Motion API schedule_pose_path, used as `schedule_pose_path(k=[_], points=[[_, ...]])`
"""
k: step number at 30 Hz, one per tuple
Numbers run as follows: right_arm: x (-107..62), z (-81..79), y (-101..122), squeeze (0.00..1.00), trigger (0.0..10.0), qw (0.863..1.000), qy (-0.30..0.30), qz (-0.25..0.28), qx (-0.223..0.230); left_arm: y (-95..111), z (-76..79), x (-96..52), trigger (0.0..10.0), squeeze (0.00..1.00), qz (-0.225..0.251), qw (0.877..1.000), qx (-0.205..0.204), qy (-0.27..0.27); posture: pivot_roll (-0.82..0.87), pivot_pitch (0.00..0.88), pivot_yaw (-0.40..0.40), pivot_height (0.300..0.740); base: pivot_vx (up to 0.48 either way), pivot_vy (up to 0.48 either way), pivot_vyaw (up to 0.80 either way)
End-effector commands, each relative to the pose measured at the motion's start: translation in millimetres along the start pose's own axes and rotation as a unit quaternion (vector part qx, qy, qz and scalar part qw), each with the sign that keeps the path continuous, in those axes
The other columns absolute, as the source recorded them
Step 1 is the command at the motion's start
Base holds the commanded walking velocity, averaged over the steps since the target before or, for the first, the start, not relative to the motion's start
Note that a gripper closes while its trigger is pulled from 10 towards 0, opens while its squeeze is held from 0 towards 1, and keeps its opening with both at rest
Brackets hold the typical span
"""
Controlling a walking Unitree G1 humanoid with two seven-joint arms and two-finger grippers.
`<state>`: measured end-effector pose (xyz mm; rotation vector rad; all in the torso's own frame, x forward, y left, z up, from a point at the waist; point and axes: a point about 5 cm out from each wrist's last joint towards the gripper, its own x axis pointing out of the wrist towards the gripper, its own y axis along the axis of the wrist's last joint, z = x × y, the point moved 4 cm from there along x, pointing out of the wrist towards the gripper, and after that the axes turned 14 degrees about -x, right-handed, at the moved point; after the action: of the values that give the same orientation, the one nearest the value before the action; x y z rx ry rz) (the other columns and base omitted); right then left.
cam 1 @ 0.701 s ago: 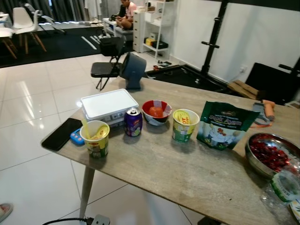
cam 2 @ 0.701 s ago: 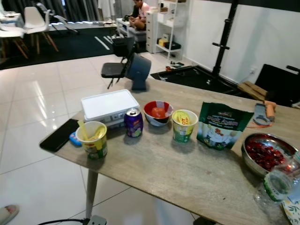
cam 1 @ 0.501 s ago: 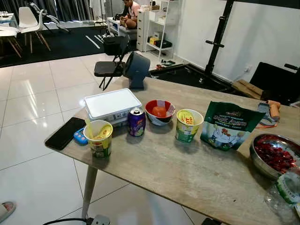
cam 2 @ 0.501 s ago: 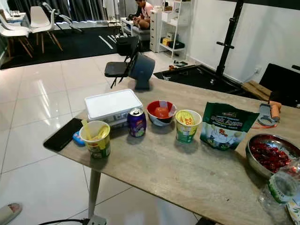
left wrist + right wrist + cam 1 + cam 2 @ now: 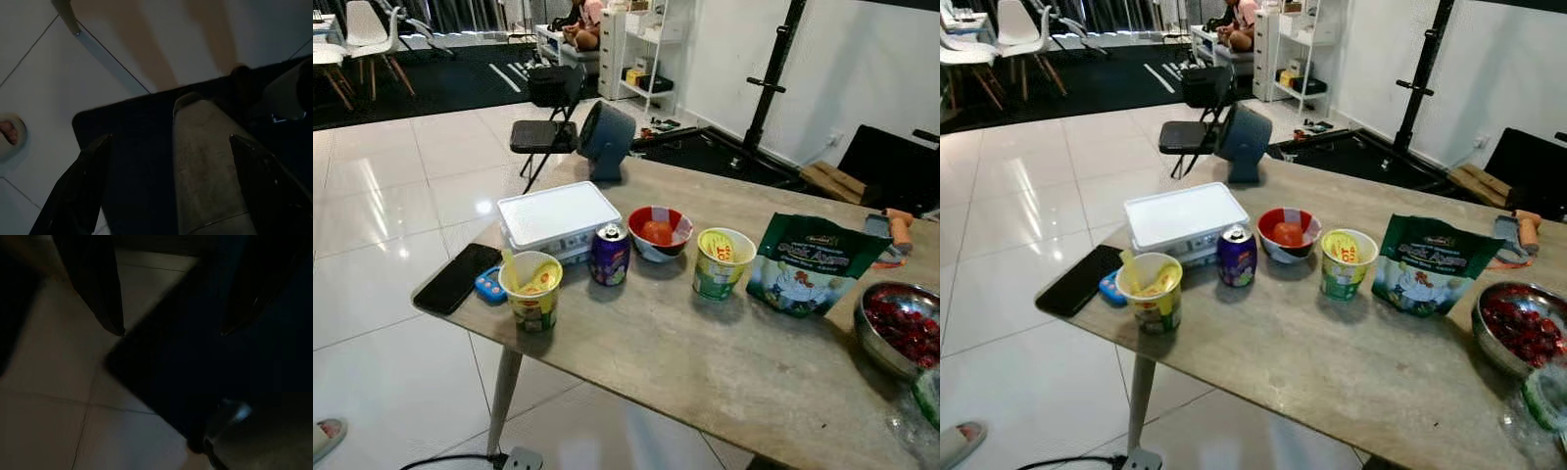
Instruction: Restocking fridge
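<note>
wooden table carries cups, can, bowls (one steel), pouch.

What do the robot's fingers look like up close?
In the wrist views they are dark, near-black blades, broad at the base and tapering to pointed tips. The left gripper shows two fingers spread wide apart; the right gripper shows the same long black fingers, dim in shade. No cables or markings are visible.

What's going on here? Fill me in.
Nothing is being handled yet. The robot faces a wooden table laid with food: two noodle cups, a purple can, a red bowl, a green pouch and a metal bowl of red fruit. Both grippers hang open near the floor.
</note>
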<state>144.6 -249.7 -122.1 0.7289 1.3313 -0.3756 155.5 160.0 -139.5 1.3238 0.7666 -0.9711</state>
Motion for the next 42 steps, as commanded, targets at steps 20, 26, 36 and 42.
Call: schedule_pose_path(k=[20,26,36,42], points=[[-6.1,5.2,-41,0.0,10.0,0.984,-0.104,-0.065,0.132,-13,4.6,0.0,10.0,0.0,-0.03,0.999,0.013,-0.006,-0.09,0.0,-0.035,0.74,0.0,0.0,-0.74],[-34.7,48.8,-72,0.0,10.0,0.936,-0.245,-0.112,0.228,-14,6.7,0.3,10.0,0.0,-0.031,0.999,0.01,-0.007,-0.09,0.0,-0.041,0.74,0.0,0.0,0.0],[-107.1,108.6,-126,0.0,10.0,0.81,-0.441,-0.15,0.356,-16,6.6,0.0,10.0,0.0,-0.034,0.999,0.008,-0.007,-0.1,0.0,-0.036,0.74,0.0,0.0,0.0],[-196.8,170.1,-140,0.0,10.0,0.674,-0.622,-0.127,0.377,-13,4.9,0.2,10.0,0.0,-0.032,0.999,0.014,-0.006,-0.11,0.0,-0.027,0.74,0.0,0.0,0.0]])
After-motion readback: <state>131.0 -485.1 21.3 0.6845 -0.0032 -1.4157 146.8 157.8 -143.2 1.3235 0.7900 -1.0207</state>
